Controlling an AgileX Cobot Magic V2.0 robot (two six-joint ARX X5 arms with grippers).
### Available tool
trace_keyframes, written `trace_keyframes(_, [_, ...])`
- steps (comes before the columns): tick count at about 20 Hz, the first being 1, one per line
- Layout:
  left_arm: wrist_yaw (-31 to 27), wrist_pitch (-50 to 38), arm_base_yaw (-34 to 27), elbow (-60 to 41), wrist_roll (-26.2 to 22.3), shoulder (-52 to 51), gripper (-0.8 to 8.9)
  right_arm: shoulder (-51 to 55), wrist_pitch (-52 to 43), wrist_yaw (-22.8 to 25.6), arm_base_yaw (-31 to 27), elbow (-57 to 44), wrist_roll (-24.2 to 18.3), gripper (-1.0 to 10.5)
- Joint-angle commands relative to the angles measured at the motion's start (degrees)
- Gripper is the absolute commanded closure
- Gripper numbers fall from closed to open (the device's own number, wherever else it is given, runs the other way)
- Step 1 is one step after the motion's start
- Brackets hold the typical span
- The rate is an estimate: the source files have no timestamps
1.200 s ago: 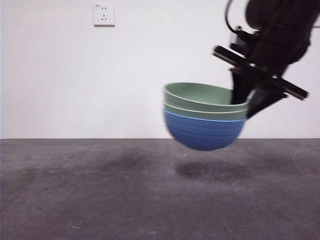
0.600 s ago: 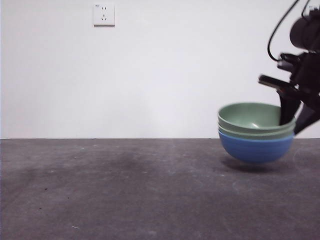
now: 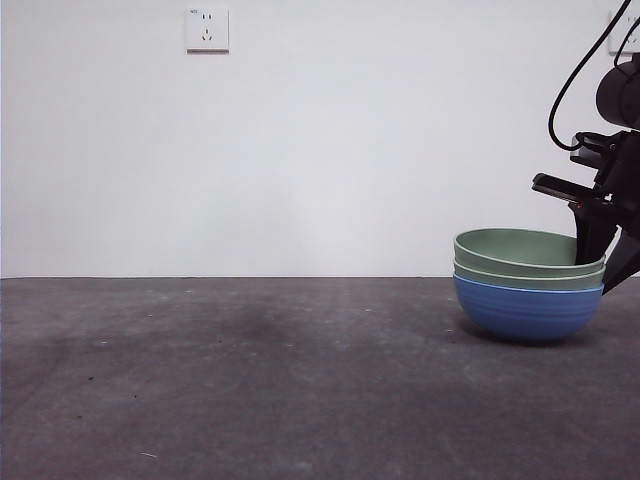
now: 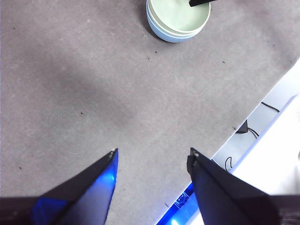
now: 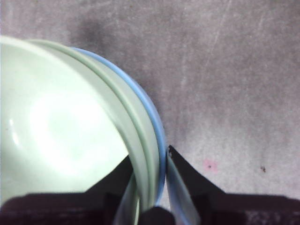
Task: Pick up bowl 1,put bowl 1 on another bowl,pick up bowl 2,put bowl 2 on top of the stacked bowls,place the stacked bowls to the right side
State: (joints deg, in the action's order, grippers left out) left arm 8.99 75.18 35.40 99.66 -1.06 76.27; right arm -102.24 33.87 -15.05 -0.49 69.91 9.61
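The stacked bowls [image 3: 528, 300] sit on the dark table at the right of the front view. They are the blue ridged bowl [image 3: 525, 315] with two pale green bowls [image 3: 520, 250] nested inside it. My right gripper [image 3: 603, 268] is shut on the stack's right-hand rim, one jaw inside the top green bowl and one outside the blue one. The right wrist view shows the rim [image 5: 152, 140] clamped between the jaws of my right gripper [image 5: 147, 161]. High above the table, my left gripper [image 4: 152, 152] is open and holds nothing, with the stack [image 4: 178, 21] far from it.
A white wall socket [image 3: 207, 29] is on the wall at the back left. The grey table top [image 3: 250, 380] stretches left of the stack. In the left wrist view the table's edge [image 4: 243, 117] shows, with black cables [image 4: 269, 105] beyond it.
The right gripper has carried the stack to the right and down. The stack hung tilted in the air before and now rests still tilted on the table.
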Motion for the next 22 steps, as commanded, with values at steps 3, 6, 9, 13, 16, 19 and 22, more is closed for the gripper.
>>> trace_keyframes(3, [0.09,-0.35,0.15,-0.17,-0.5,-0.04,5.62,-2.12,0.96,-0.04,0.46,-1.16,-1.55,6.9])
trace_keyframes(6, [0.09,-0.55,0.15,-0.17,-0.5,-0.04,5.62,-1.68,0.68,-0.04,0.46,-1.16,-1.57,6.9])
trace_keyframes(9, [0.09,-0.57,0.15,-0.17,-0.52,-0.04,5.62,-0.5,0.44,-0.04,0.46,-1.16,-1.62,6.9])
trace_keyframes(13, [0.07,-0.57,0.15,-0.17,-0.57,-0.04,5.62,4.33,0.83,-0.02,0.44,-1.16,-1.81,6.9])
trace_keyframes(16, [0.07,-0.57,0.15,-0.17,-0.7,-0.04,5.62,10.27,4.83,0.02,0.44,-1.16,-2.25,6.9])
trace_keyframes(19, [0.09,-0.57,0.15,-0.17,-2.03,-0.04,5.62,17.49,12.5,-0.02,0.5,-1.16,-4.26,6.9])
trace_keyframes(22, [0.11,-0.57,0.15,-0.17,-2.82,-0.04,5.62,25.68,21.77,-0.02,2.01,-1.16,-6.14,7.0])
